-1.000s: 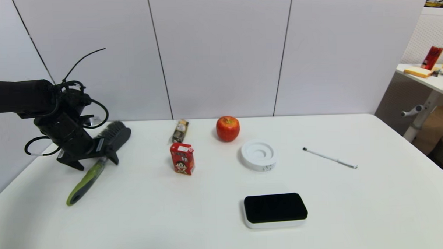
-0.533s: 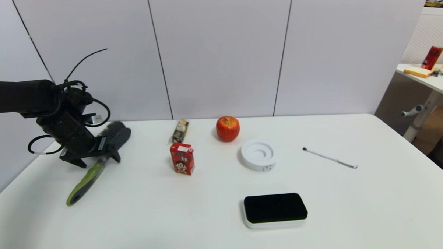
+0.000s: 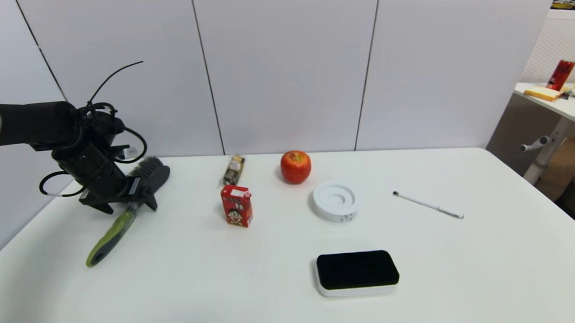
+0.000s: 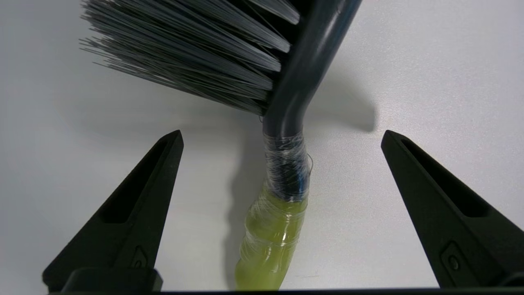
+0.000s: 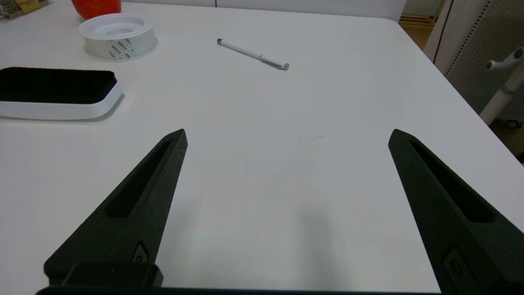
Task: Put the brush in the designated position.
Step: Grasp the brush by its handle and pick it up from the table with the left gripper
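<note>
Left gripper [image 3: 129, 205] low, grey-bristled brush [image 3: 126, 212] flat

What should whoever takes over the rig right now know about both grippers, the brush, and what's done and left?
Left gripper: open, low over the brush, its fingers either side of the neck where the green handle meets the grey head; not closed on it.
Right gripper: open, holding nothing, over bare table near the front right.
Brush: lying flat at the table's far left, head away from the robot.
Done: approach only.
Left: close, lift, carry to the designated position (no marker visible), release.
</note>
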Action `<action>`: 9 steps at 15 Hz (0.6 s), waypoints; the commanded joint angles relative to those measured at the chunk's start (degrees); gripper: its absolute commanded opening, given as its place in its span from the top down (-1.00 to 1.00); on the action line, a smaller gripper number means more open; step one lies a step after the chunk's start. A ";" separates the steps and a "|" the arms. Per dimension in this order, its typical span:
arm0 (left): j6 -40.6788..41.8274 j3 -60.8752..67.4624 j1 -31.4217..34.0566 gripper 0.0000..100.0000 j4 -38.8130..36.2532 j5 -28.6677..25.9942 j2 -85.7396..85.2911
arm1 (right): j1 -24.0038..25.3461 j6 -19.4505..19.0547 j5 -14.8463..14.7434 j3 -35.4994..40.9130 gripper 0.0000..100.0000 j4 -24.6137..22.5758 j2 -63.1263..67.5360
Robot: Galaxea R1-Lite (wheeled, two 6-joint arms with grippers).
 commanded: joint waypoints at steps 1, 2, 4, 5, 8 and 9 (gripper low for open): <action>0.01 0.08 -0.42 -1.00 0.27 0.04 0.04 | -0.01 -0.03 0.04 0.09 -1.00 0.02 0.07; -0.07 0.17 -0.42 -1.00 0.36 0.12 0.04 | -0.01 -0.03 0.04 0.09 -1.00 0.02 0.07; 0.01 0.08 -0.33 1.00 0.27 0.56 0.56 | -0.01 -0.03 0.04 0.09 -1.00 0.02 0.07; 0.10 0.08 -0.07 1.00 0.27 0.56 0.74 | -0.01 -0.03 0.04 0.09 -1.00 0.02 0.07; 0.01 0.08 0.11 1.00 0.27 0.56 0.74 | -0.01 -0.03 0.04 0.09 -1.00 0.02 0.07; 0.01 0.08 0.19 1.00 0.27 0.56 0.74 | -0.01 -0.03 0.04 0.09 -1.00 0.02 0.07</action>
